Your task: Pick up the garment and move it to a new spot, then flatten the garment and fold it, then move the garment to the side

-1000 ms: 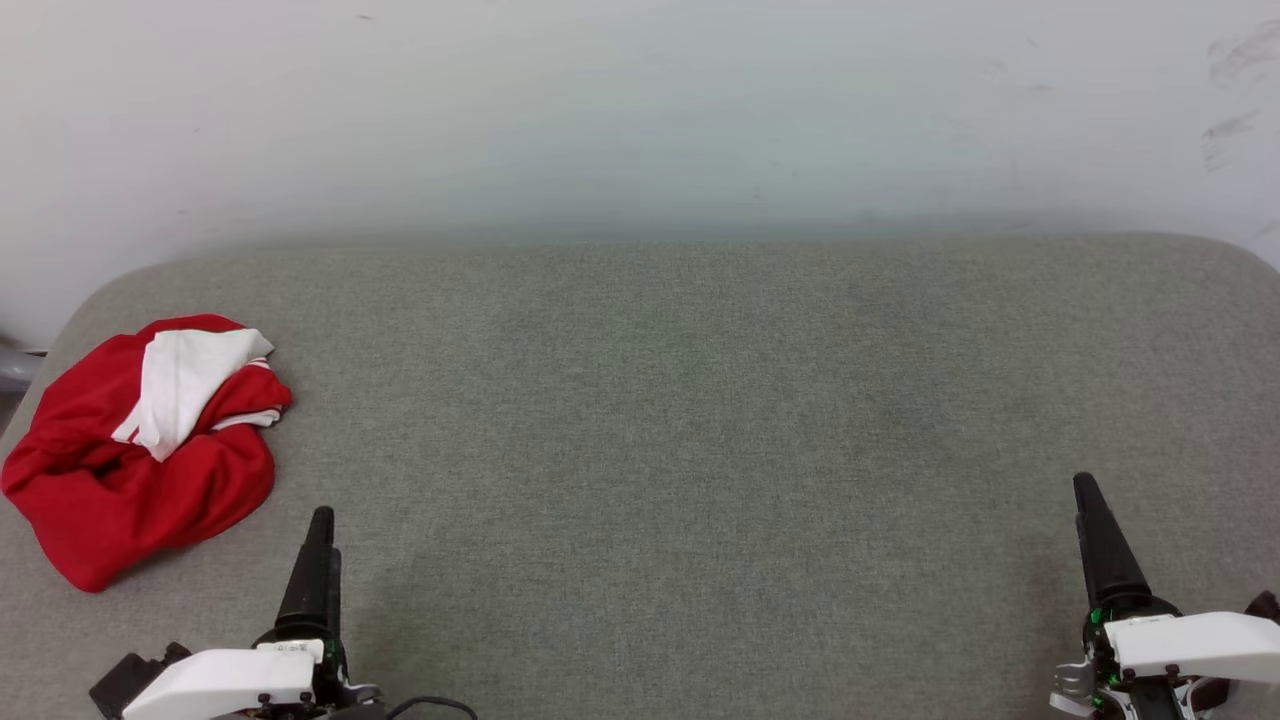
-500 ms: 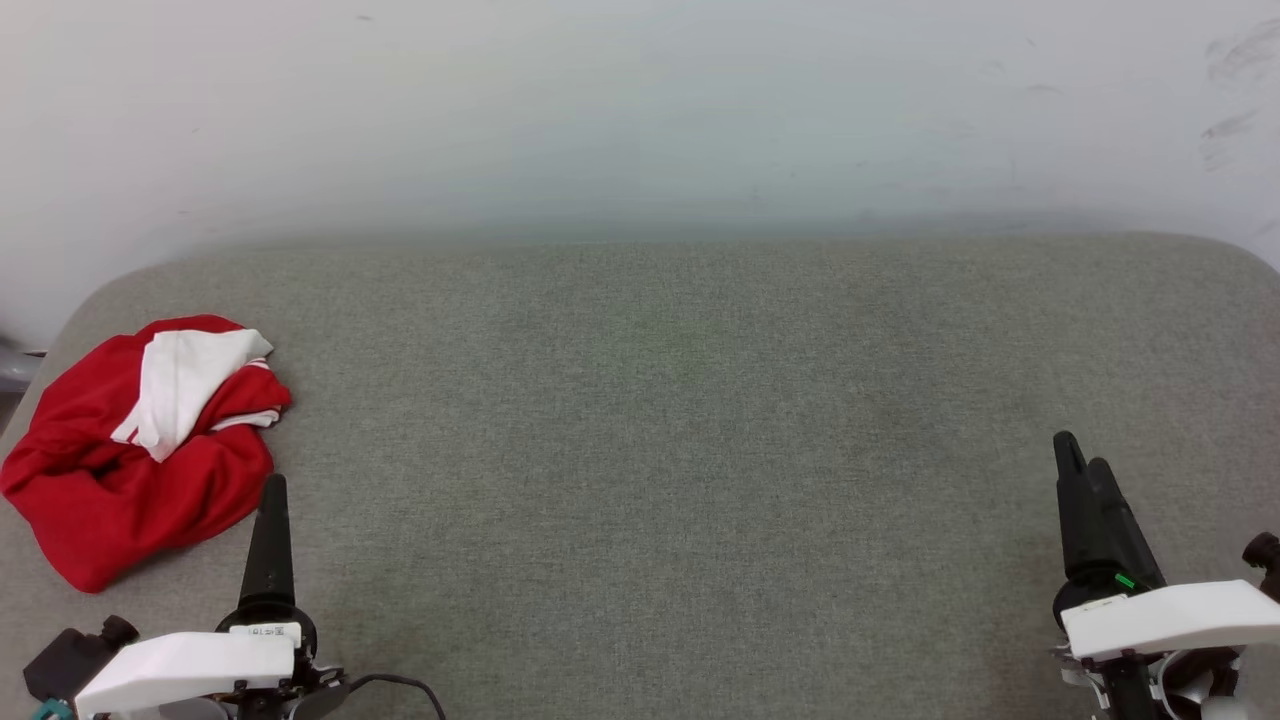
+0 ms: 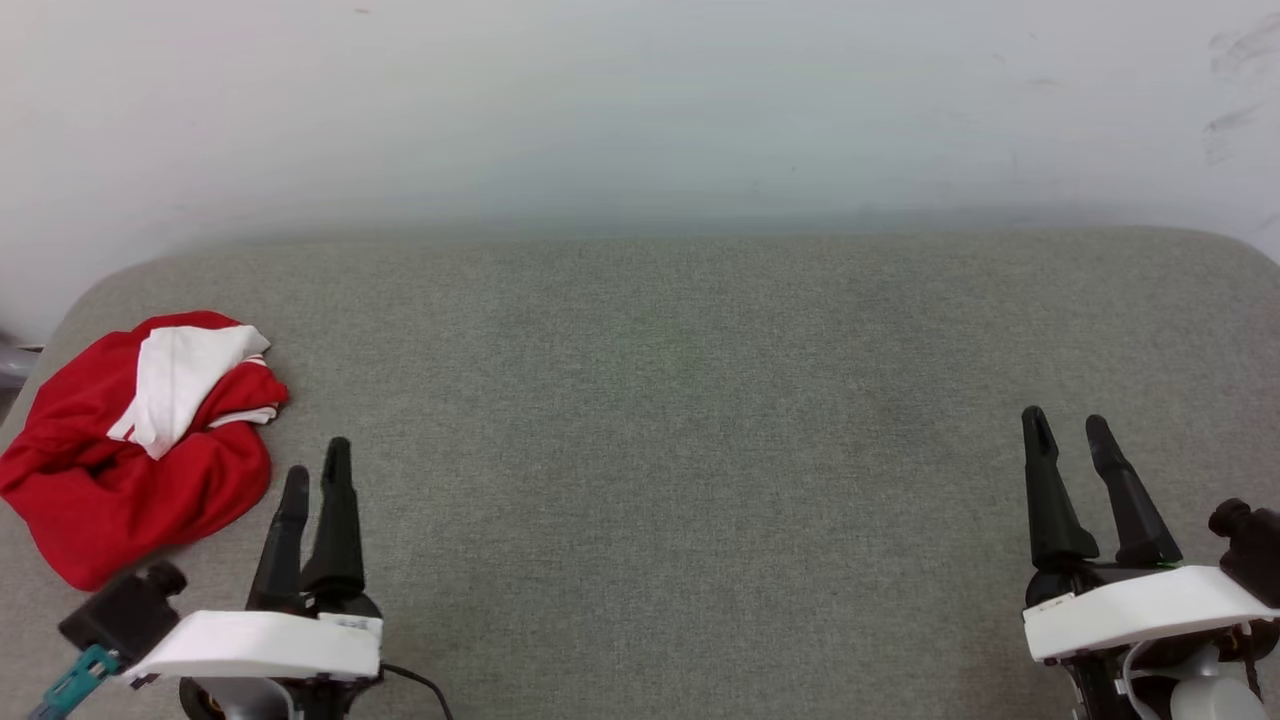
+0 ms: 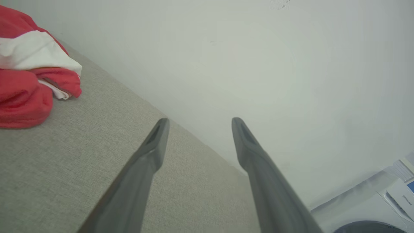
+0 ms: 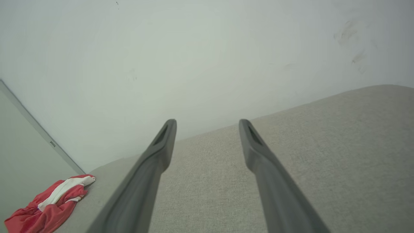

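Observation:
The garment [image 3: 130,440] is a crumpled red heap with a white sleeve on top, lying at the far left of the grey padded surface [image 3: 660,420]. It also appears at the upper left of the left wrist view, the garment [image 4: 22,74], and small at the lower left of the right wrist view, the garment [image 5: 48,202]. My left gripper [image 3: 315,468] stands open just right of the heap, apart from it, nothing between its fingers. My right gripper [image 3: 1065,422] is open and empty at the lower right, far from the cloth.
A pale wall [image 3: 640,110] rises behind the surface. The surface's rounded left edge runs close beside the garment. A white appliance [image 4: 372,207] sits past the surface's end in the left wrist view.
Both arms have risen up the head view and turned, so each pair of fingers now shows spread apart. The left gripper sits closer to the garment. The garment has not moved.

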{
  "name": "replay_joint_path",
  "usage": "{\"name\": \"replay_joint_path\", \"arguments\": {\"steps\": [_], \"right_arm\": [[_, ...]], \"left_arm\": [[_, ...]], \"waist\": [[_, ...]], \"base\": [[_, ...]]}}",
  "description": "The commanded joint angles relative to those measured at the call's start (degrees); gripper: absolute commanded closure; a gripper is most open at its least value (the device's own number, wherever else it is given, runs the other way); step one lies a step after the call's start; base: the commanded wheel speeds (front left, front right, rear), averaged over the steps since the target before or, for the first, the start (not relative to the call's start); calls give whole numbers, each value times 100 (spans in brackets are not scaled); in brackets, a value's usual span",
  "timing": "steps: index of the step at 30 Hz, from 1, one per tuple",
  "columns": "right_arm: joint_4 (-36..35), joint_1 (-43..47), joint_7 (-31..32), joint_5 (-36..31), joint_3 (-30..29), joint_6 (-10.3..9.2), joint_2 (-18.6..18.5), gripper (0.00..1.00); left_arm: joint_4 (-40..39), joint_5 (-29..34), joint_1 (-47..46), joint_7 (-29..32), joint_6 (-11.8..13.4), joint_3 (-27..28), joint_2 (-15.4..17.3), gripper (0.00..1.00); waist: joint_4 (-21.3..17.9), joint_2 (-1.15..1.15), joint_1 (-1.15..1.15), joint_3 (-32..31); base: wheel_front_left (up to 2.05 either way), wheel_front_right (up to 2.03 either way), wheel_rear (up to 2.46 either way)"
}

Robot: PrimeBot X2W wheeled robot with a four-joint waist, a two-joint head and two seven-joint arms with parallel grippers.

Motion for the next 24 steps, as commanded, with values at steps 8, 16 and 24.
{"name": "replay_joint_path", "arguments": {"steps": [8,16,24], "right_arm": [[-175,-68,-167,-878,51,0,-5,0],[-83,-53,-289,-1476,-25,0,-5,0],[-82,-52,-400,-2046,12,0,-5,0]], "left_arm": [[-334,1218,18,-165,271,-455,12,0],[-423,2119,31,-285,477,-800,13,0],[-350,2892,63,-403,671,-1086,54,0]], "waist": [[-8,0,0,21],[-11,0,0,28],[-32,0,0,36]], "base": [[0,0,0],[0,0,0],[0,0,0]]}}
